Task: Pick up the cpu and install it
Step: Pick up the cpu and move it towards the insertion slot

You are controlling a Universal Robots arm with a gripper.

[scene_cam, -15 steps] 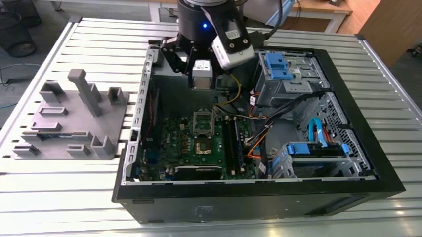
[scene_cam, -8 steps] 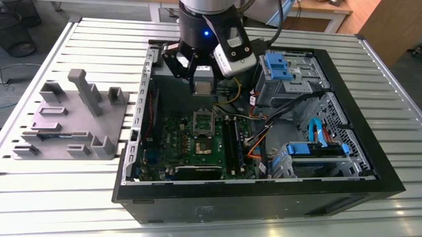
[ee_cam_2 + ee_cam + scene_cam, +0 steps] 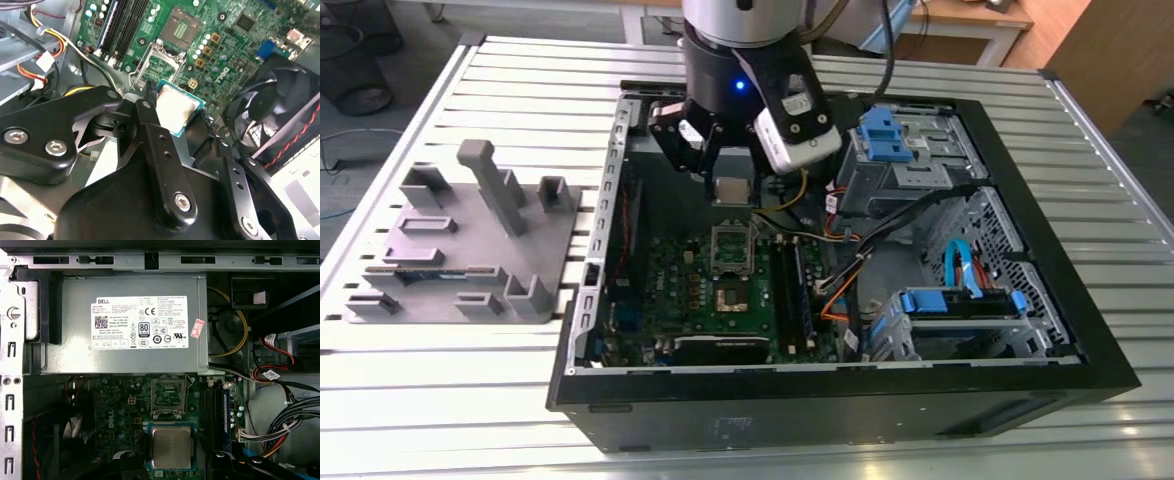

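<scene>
My gripper is shut on the cpu, a small square chip with a silver metal top and a green rim. It hangs inside the open computer case, above the green motherboard. The black fingers press on two opposite edges of the cpu in the second wrist view. In the first wrist view the cpu shows beside the open cpu socket, apart from it. That socket lies just in front of the held chip in the exterior view.
A grey studded tray sits on the slatted table at the exterior view's left. Inside the case are a power supply, blue drive cages, a black fan, memory slots and loose cables.
</scene>
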